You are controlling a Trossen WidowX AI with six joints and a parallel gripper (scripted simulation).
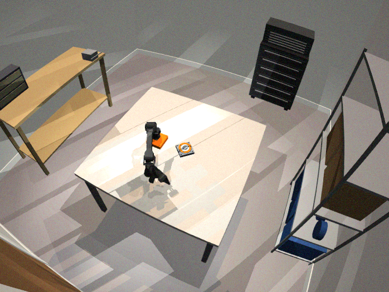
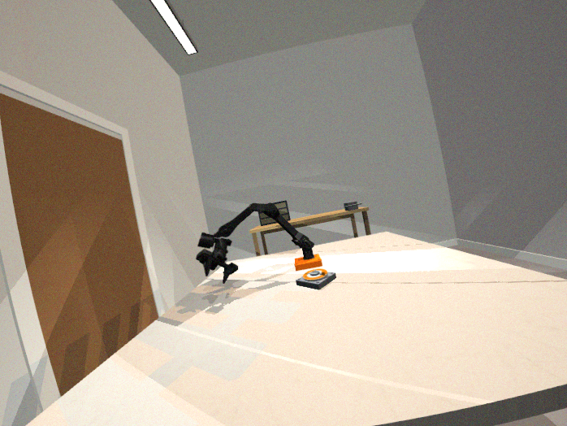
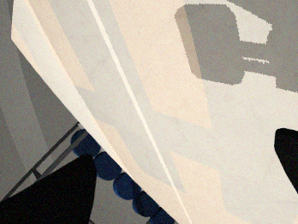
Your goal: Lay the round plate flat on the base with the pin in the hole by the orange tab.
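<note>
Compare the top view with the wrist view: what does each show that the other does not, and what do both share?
Only the top view shows the round plate on its grey base, the arm's orange mount, the whole arm, the black drawer cabinet and the wooden bench.

Only the wrist view shows the open gripper close up, its dark fingers spread wide with nothing between them.

Both show the pale table and its edge.

one arm with one gripper [image 1: 163, 179], its two fingers spread wide with nothing between them. well off to the gripper's side sit one round plate [image 1: 184, 146] on one grey base [image 1: 185, 152], and one orange mount [image 1: 159, 140] at the arm's foot. the pin is too small to count, perhaps one; one table [image 1: 219, 188] carries it all.
</note>
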